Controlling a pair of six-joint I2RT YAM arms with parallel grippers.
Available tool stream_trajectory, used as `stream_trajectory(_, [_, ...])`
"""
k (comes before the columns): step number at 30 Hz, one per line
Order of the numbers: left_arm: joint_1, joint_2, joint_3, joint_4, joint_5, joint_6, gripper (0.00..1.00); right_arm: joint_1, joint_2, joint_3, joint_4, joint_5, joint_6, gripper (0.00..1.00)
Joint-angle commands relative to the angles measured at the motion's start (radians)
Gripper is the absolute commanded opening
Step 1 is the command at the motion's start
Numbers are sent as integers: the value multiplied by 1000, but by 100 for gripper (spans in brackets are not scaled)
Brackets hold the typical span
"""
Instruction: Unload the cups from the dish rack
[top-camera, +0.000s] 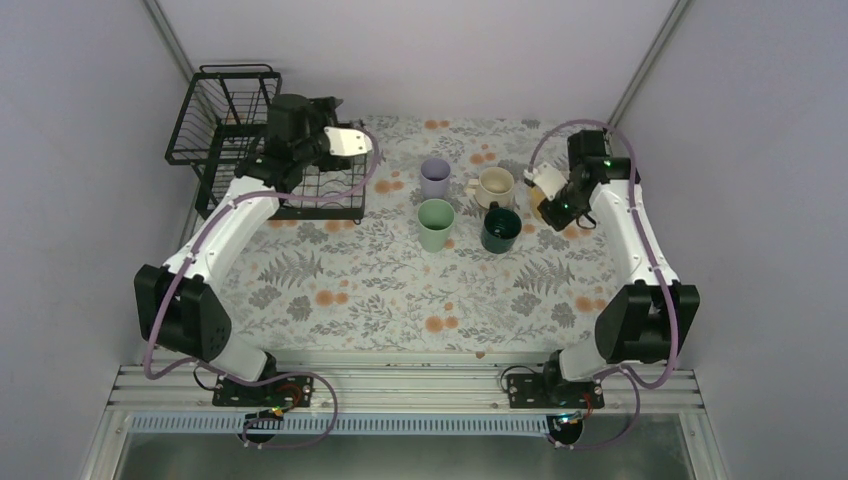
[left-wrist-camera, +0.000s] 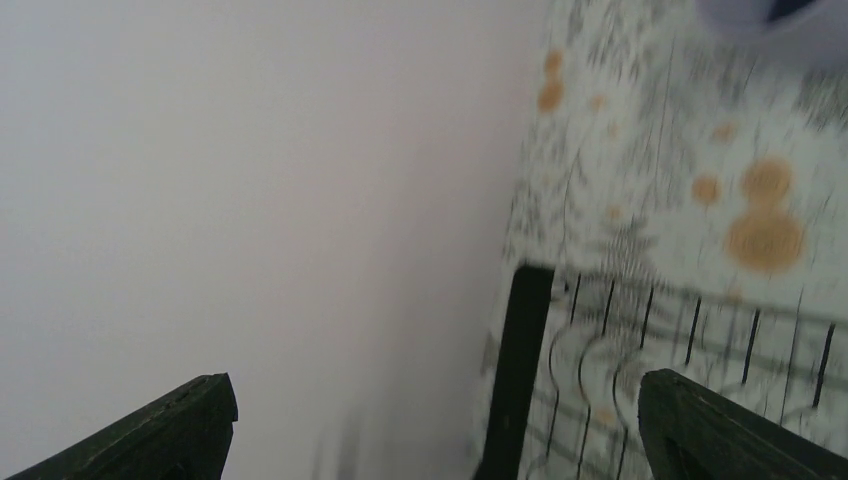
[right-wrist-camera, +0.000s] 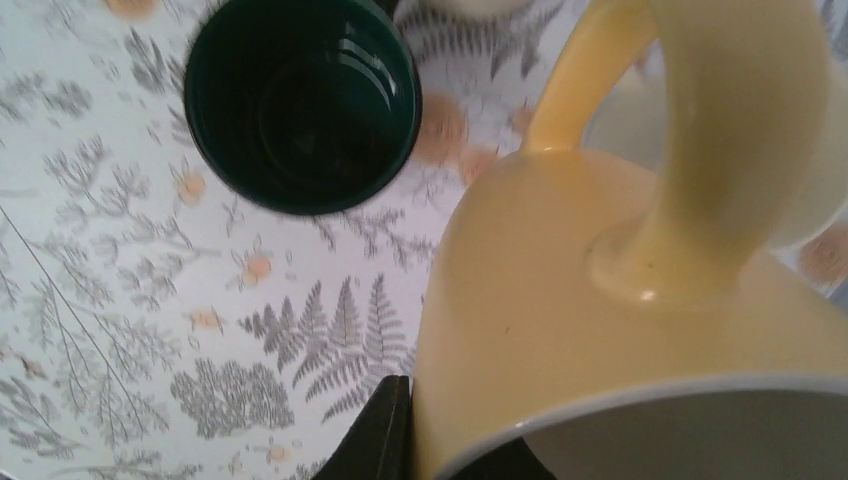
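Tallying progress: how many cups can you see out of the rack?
6: lavender tumbler, mint tumbler nearer the arms, cream mug, dark teal mug nearer, yellow mug in the right gripper, whitish cup behind it. The left arm may hide more in the dish rack.

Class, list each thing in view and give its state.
Black wire dish rack: no cup visible inside.
Lavender handleless tumbler: upright.
Mint-green handleless tumbler: upright.
Cream mug: upright.
Dark teal mug: upright, empty.
Yellow mug: gripped at its rim.
Whitish cup: standing behind the yellow mug.
Left gripper: open, empty, over the dish rack.
Right gripper: shut on yellow mug.
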Motion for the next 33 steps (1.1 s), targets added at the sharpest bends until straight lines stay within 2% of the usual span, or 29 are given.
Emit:
stream_trajectory(1, [69,-10,-37,55,-131,64,100,-34,-76,-77,58,77,-47,4])
stream_trajectory(14, [147,-11,-193,179,-92,62,100,-87,18,-243,153,144,-69,4])
stream_trajectory(27, [150,-8,-241,222,-74,-19,100,-122,128,-221,170,125,-85,4])
stream_trajectory(31, [150,-4,-232,175,-49,-35,100,-122,142,-215,171,108,-92,4])
stream_trajectory(33, [149,-5,-224,149,-29,-45,100,-121,147,-213,169,102,-92,9])
